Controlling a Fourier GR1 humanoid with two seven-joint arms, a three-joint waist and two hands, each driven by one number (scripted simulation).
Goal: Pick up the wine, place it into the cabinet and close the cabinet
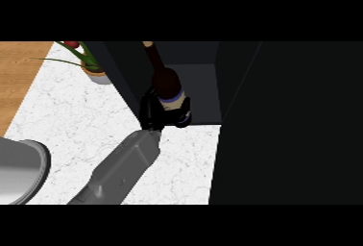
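One hand (157, 111) in view, fingers curled round wine bottle (167, 85) base, bottle upright at cabinet (202, 91) opening, 12 o'clock of forearm, potted plant (90, 65) at 10 o'clock.

A white tabletop (78, 120) with thin grey cracks like marble fills the middle of the view. At the far left corner stands a small pot (98, 74) with a plant (79, 56) in it. The plant has long green leaves and something red near the top. Past the left edge of the white top there is a strip of brown wood (18, 72). At the lower left edge sits a round grey metal thing (21, 170), only partly in view, so what it is cannot be told.
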